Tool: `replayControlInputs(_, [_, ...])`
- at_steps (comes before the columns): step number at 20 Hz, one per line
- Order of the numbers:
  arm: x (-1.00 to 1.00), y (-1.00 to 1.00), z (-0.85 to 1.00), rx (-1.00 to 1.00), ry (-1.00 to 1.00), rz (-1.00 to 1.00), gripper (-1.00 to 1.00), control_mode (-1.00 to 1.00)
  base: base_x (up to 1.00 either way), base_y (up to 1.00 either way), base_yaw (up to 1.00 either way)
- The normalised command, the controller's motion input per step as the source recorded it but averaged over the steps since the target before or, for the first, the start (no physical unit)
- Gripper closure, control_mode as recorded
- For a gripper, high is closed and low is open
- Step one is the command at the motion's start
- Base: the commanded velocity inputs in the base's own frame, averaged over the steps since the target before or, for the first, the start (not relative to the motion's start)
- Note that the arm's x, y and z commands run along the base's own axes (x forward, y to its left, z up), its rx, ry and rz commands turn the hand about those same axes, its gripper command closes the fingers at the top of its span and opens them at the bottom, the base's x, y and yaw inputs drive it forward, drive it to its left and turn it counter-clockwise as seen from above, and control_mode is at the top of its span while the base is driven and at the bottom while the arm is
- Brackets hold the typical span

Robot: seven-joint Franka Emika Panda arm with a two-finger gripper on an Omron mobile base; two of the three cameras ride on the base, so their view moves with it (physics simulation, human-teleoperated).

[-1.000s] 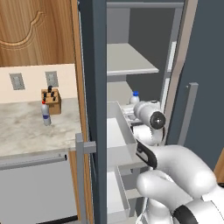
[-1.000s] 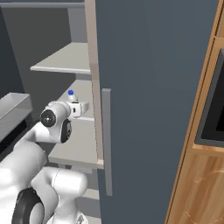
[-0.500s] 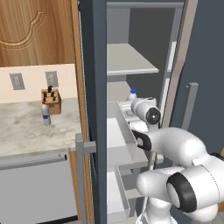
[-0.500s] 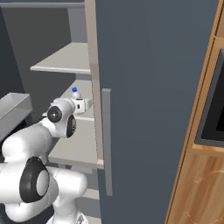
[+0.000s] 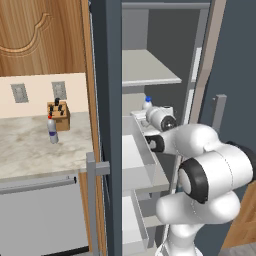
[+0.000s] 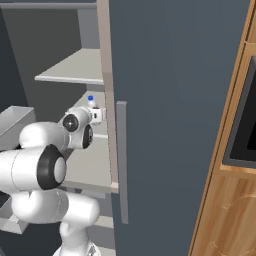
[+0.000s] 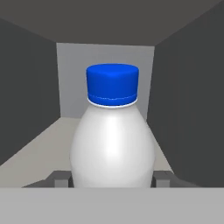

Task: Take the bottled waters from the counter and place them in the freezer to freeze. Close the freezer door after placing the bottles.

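Note:
My gripper point(image 7: 111, 179) is shut on the blue-capped bottled water point(image 7: 112, 144), its fingertips point(image 7: 61, 178) hugging the lower body. The bottle stands upright inside the freezer point(image 5: 150, 70), over a pale shelf point(image 7: 48, 144); whether it touches the shelf I cannot tell. From the base, the bottle's blue cap point(image 5: 147, 100) point(image 6: 90, 98) peeks above the gripper point(image 5: 150, 114) point(image 6: 96, 114). The red-capped bottled water point(image 5: 52, 131) stands on the counter point(image 5: 30, 150). The freezer door point(image 5: 112, 75) hangs open, edge-on to the left of the opening.
A wooden knife block point(image 5: 59, 114) stands behind the red-capped bottle at the wall. A grey bin point(image 5: 142, 155) juts out left of my arm. A second dark door point(image 6: 175, 100) with a long handle point(image 6: 121, 160) bounds the opening on the right.
The arm has stretched further into the freezer, carrying the blue-capped bottle a little deeper over the shelf. The grip has not changed.

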Motion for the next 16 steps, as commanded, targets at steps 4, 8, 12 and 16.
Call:
replayControlInputs(4, [0.41, 0.03, -0.18, 0.0, 0.0, 0.0, 1.0, -1.0, 0.0, 0.0, 0.0])
replayControlInputs(8, [0.28, 0.0, -0.21, 0.0, 0.0, 0.0, 1.0, -1.0, 0.0, 0.0, 0.0])
replayControlInputs(12, [0.19, 0.0, -0.25, 0.0, 0.0, 0.0, 1.0, -1.0, 0.0, 0.0, 0.0])
replayControlInputs(16, [0.17, 0.0, -0.21, 0.0, 0.0, 0.0, 1.0, -1.0, 0.0, 0.0, 0.0])
